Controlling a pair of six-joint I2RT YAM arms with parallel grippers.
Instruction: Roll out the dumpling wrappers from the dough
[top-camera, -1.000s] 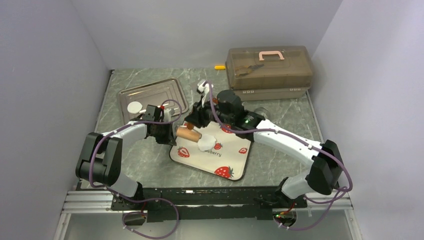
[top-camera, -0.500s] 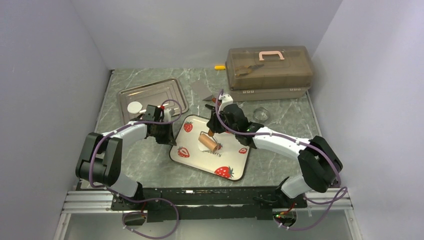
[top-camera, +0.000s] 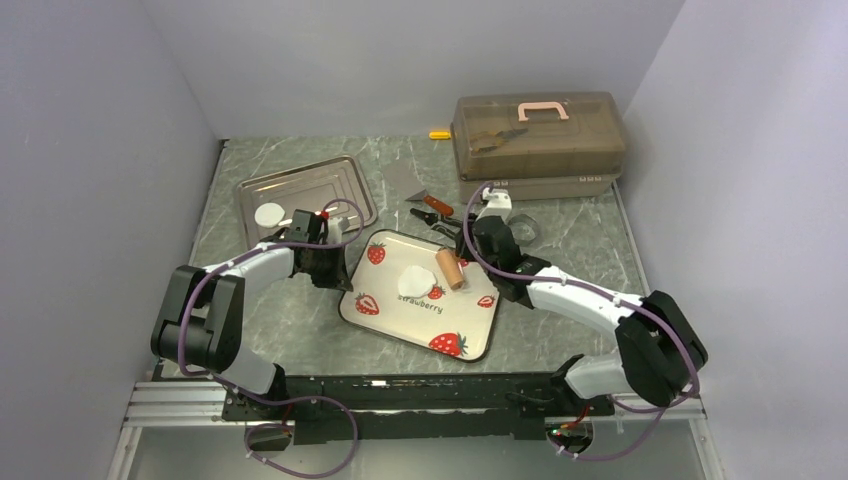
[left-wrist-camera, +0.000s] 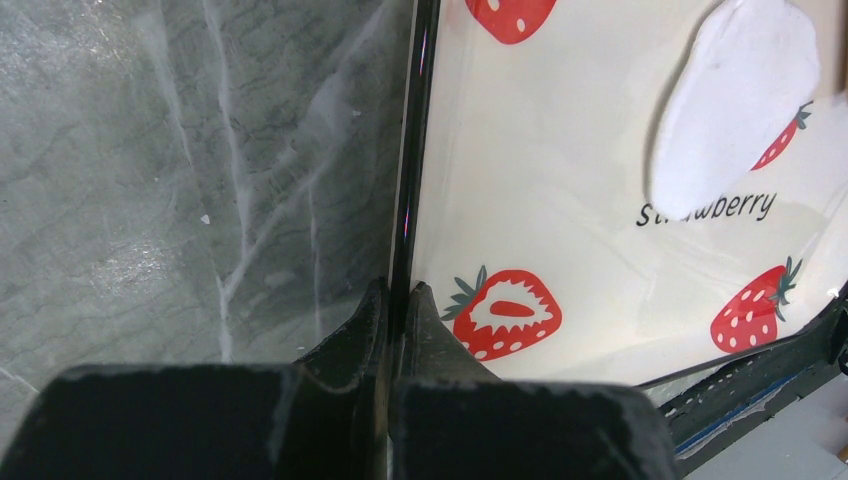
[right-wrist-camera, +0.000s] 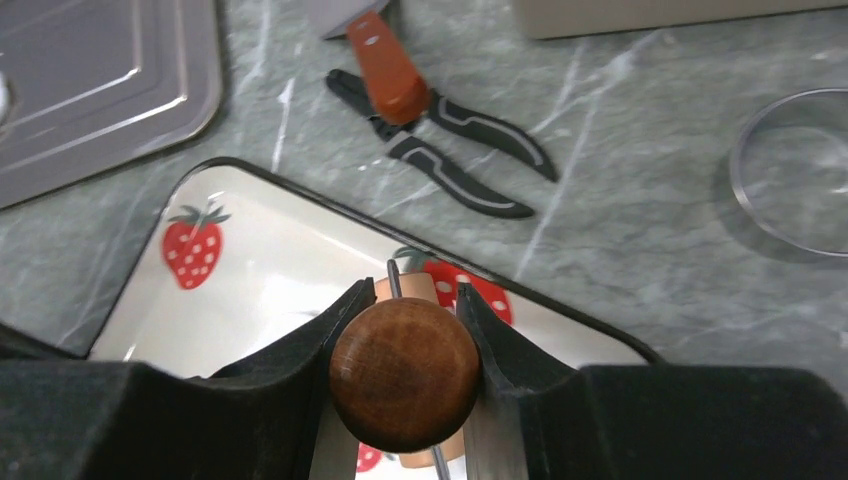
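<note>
Bench (top-camera: 300, 330): grey-green marble-pattern top, matte, with pale veins. Plain pale grey-lavender walls close it in on the left, back and right. The arm bases sit on a black rail at the near edge. Strawberry plate (top-camera: 455, 330), cream with a black rim, lies mid-bench, skewed. Left jaws are pressed together on its left rim. The dough (top-camera: 415, 280), a flattened white patch, lies on the plate's upper middle. A wooden rolling pin (top-camera: 451, 268) rests just right of it, right jaws clamped on the pin's round knob end. One dumpling wrapper (top-camera: 270, 214), a white disc, sits in the steel tray (top-camera: 320, 180) at back left. Behind the plate are black-handled pliers (right-wrist-camera: 450, 150), a brown-handled scraper (right-wrist-camera: 385, 75) and a clear ring (right-wrist-camera: 800, 170). A brown translucent toolbox (top-camera: 540, 135) stands back right, with a small yellow item (top-camera: 439, 134) beside it.
</note>
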